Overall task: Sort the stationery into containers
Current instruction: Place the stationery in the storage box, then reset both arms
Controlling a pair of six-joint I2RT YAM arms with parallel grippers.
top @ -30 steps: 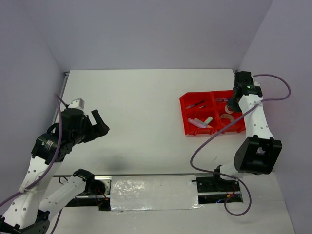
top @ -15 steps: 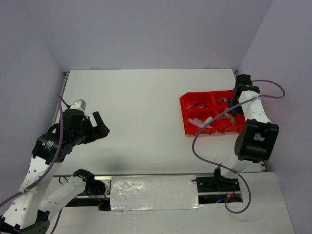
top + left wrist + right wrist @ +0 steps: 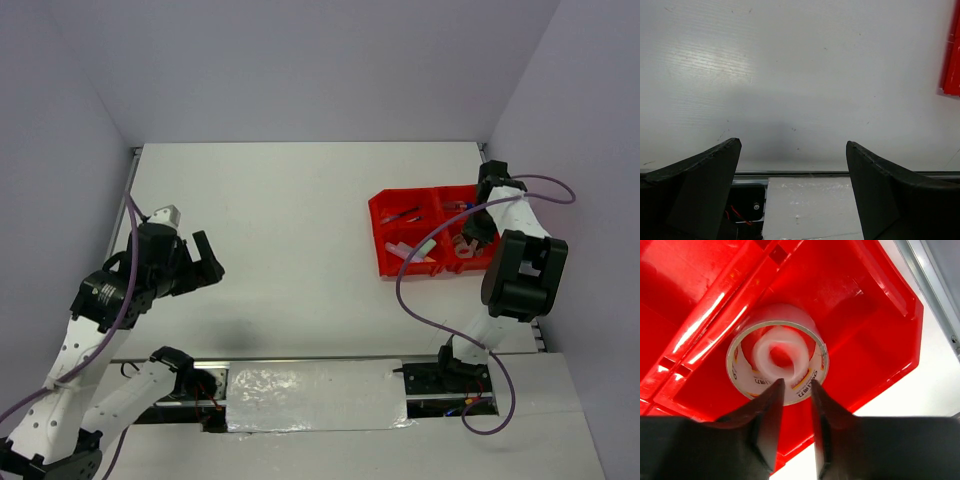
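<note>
The red tray [image 3: 378,235] stands at the table's right side with stationery in its four compartments. Two dark pens [image 3: 400,215] lie in the far left one and pastel erasers and markers [image 3: 412,250] in the near left one. My right gripper [image 3: 468,232] hangs over the near right compartment. In the right wrist view the beige tape roll [image 3: 742,375] lies flat on the tray floor [image 3: 865,330]. The small clear tape ring [image 3: 765,352] is blurred inside the roll. My right gripper [image 3: 797,385] is narrowly open just above them, holding nothing. My left gripper [image 3: 205,255] is open and empty.
My left gripper [image 3: 792,145] looks over bare table and the foil-covered strip [image 3: 810,210] at the near edge. The tray's edge [image 3: 952,60] shows far right in that view. The right wall and a metal rail [image 3: 930,285] run close beside the tray.
My right arm has folded in closer, with its gripper coming down low over the near right compartment. The left arm has shifted only slightly.
</note>
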